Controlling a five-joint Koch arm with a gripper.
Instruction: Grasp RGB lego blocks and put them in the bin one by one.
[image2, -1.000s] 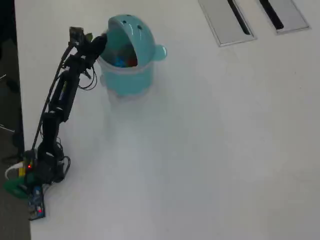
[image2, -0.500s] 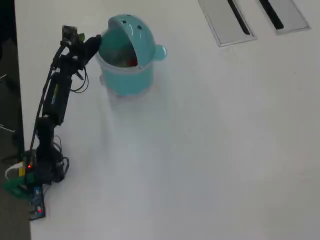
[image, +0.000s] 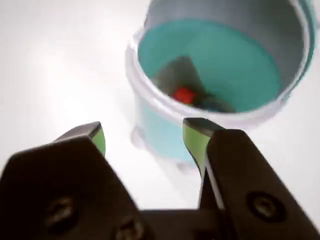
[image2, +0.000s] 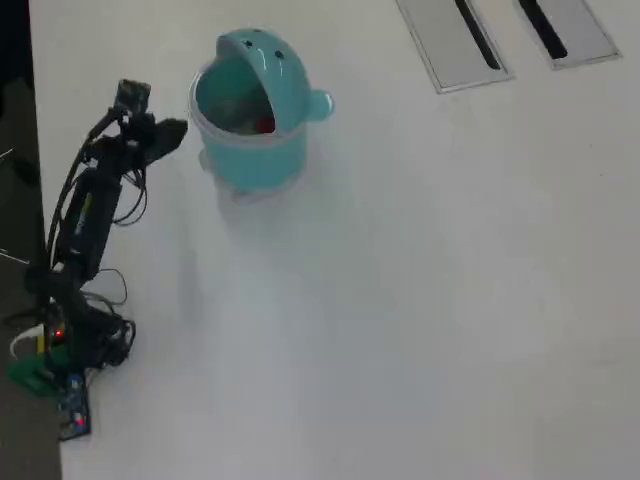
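One white table carries one teal bin at its far left, and the gripper hangs just left of the bin with jaws wide and empty — a drop looks finished. Inside the bin one red block shows plainly; the darker shape beside it is unclear. No loose block is in view — the next move calls for finding one.

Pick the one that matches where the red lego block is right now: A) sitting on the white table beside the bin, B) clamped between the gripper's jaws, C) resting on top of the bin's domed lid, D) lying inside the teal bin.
D: the wrist view shows the red block down inside the bin, while the gripper is open and empty.
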